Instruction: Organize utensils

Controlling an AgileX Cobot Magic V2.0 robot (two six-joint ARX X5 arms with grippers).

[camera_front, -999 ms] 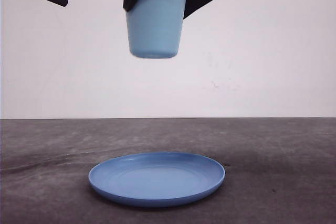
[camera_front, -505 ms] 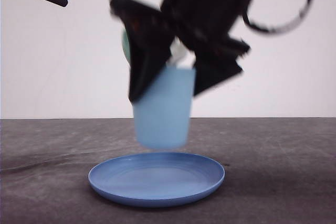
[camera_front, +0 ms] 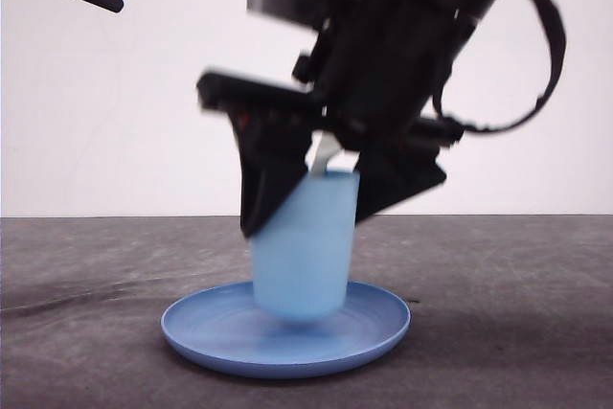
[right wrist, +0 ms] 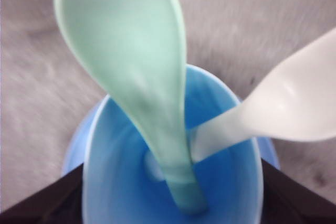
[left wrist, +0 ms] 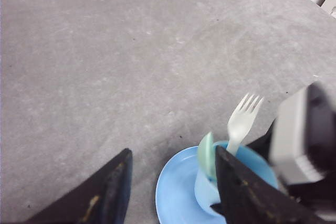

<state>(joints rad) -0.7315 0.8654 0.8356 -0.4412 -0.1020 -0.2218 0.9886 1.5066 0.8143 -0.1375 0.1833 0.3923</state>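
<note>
Right pincer [camera_front: 305, 200] clamped on cup [camera_front: 301, 251], fork [left wrist: 242, 121] and spoon [right wrist: 134, 72] standing inside between its jaws. Cup base just above plate [camera_front: 206, 332]; lowering and release remain. Left pincer [left wrist: 173, 182] wide, empty.

The fork [left wrist: 242, 120] and spoon [right wrist: 129, 64] stand in the cup [camera_front: 302, 246], over the plate's [camera_front: 206, 332] middle.

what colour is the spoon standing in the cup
Pale mint green. The spoon shows best in the right wrist view, standing handle-down in the cup.
</note>
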